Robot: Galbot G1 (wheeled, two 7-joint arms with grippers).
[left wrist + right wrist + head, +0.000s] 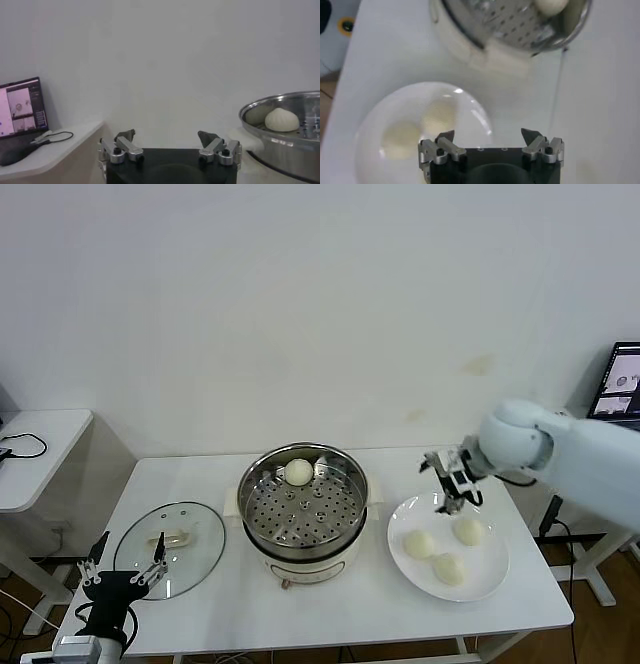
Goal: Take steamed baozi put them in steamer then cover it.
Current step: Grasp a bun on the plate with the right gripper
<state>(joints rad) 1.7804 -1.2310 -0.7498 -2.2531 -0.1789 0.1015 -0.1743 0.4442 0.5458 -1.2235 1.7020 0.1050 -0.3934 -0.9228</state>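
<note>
The steamer (pixel 303 509) stands at the centre of the worktop (pixel 330 609), with one baozi (pixel 299 472) in its tray at the rear. The cover (pixel 170 549) lies to its left. A plate (pixel 490 569) to its right carries three buns (pixel 449 568).

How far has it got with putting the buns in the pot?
One baozi already sits in the steamer. Three buns wait on the white plate, where the open, empty right gripper hovers. The cover lies on the table by the parked left gripper.
</note>
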